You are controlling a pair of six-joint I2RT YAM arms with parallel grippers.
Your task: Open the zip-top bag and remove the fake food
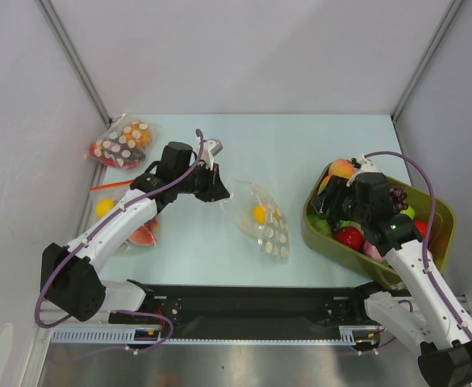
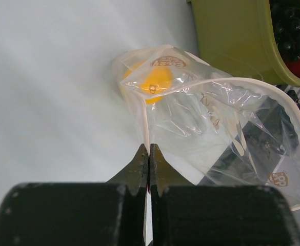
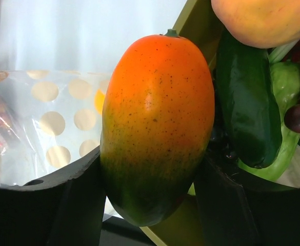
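The clear zip-top bag (image 1: 261, 222) with white polka dots lies at the table's middle, its mouth open. An orange-yellow fruit (image 1: 258, 214) is inside it, also seen in the left wrist view (image 2: 152, 82). My left gripper (image 1: 217, 184) is shut on the bag's rim (image 2: 148, 146) at its left end. My right gripper (image 1: 332, 200) is over the left part of the olive bin (image 1: 310, 227), its fingers around an orange-and-green mango-like fruit (image 3: 157, 128). A pink-orange peach (image 1: 342, 168), dark grapes (image 1: 397, 196) and green pieces (image 3: 247, 102) lie in the bin.
A dotted bag showing red and orange (image 1: 123, 143) lies at the far left. A clear bag with an orange-red strip (image 1: 135, 226) lies under my left arm. The bin also holds a red fruit (image 1: 348, 237). Walls close in the table's sides.
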